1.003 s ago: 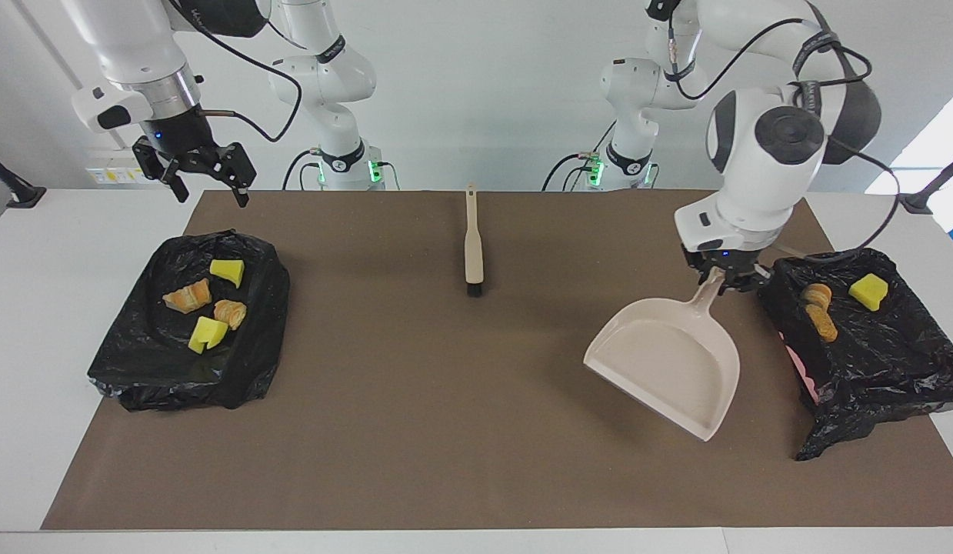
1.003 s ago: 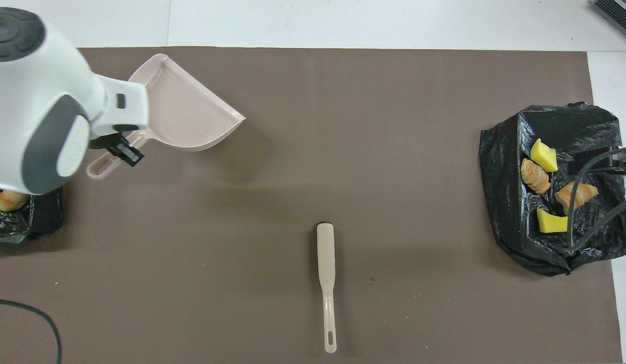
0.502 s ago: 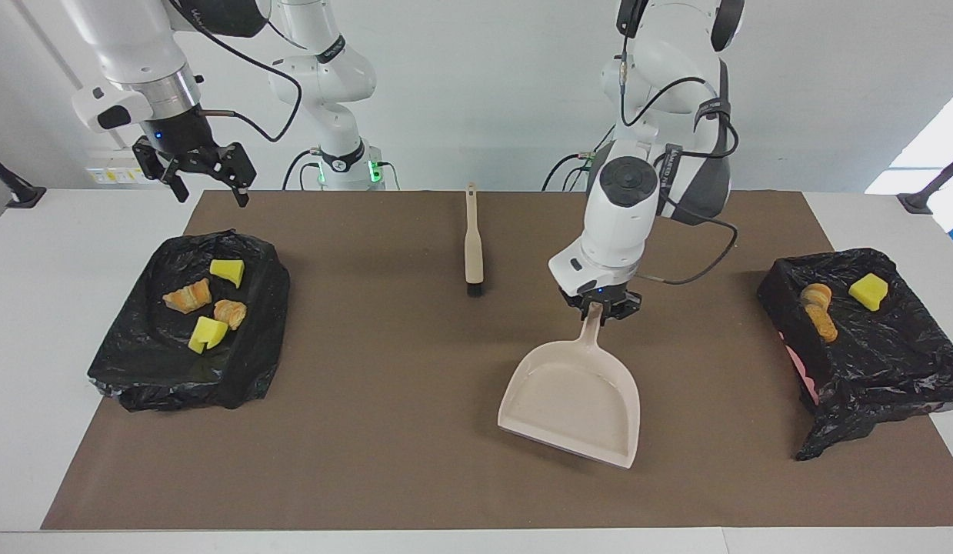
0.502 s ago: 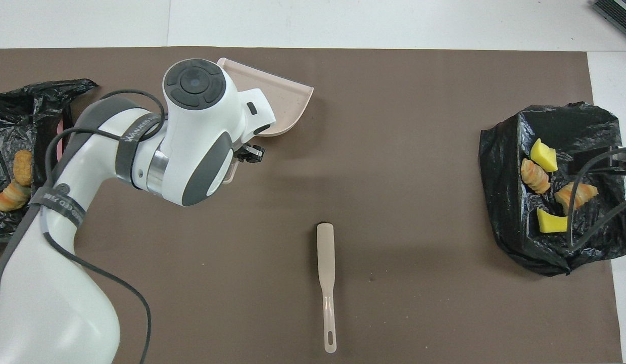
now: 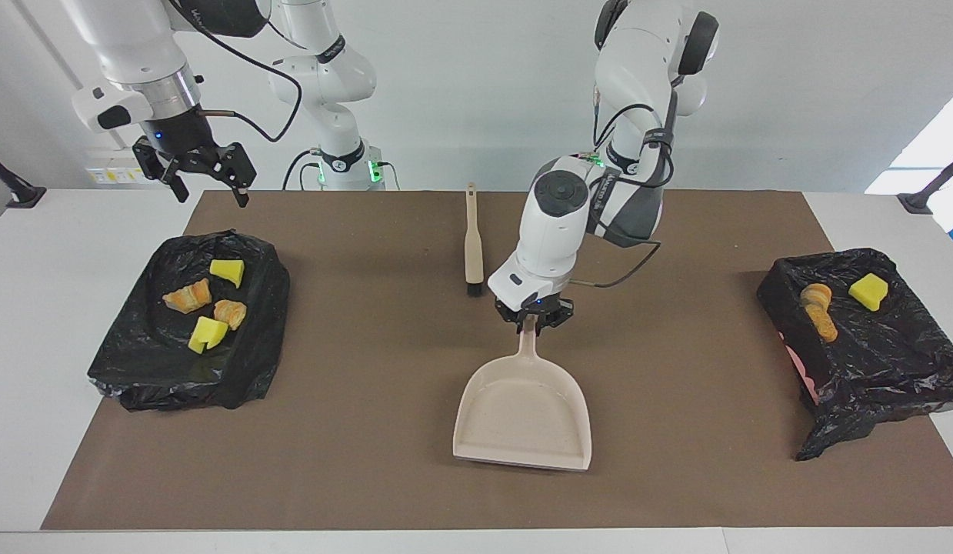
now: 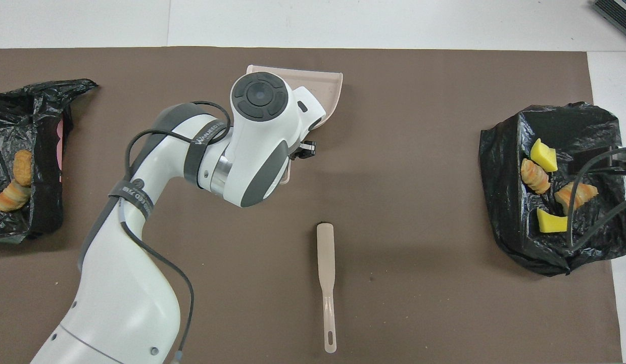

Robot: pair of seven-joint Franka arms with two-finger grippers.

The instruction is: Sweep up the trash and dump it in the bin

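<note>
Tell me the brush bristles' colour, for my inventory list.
Black, on the beige brush; the bristles show best in the facing view.

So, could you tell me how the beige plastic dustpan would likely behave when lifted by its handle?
The beige plastic dustpan looks like a thin, rigid shell, so it is probably light and keeps its shape. The left gripper grips only the narrow handle, far from the wide pan, so it may pivot or sag forward. Smooth plastic might slip.

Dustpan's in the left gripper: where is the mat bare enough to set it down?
The left gripper holds the dustpan mid-mat, just farther from the robots than the brush. Bare mat lies between dustpan and the bin with four scraps, under the waiting right gripper; likewise toward the other bin. Only the brush crowds it.
</note>
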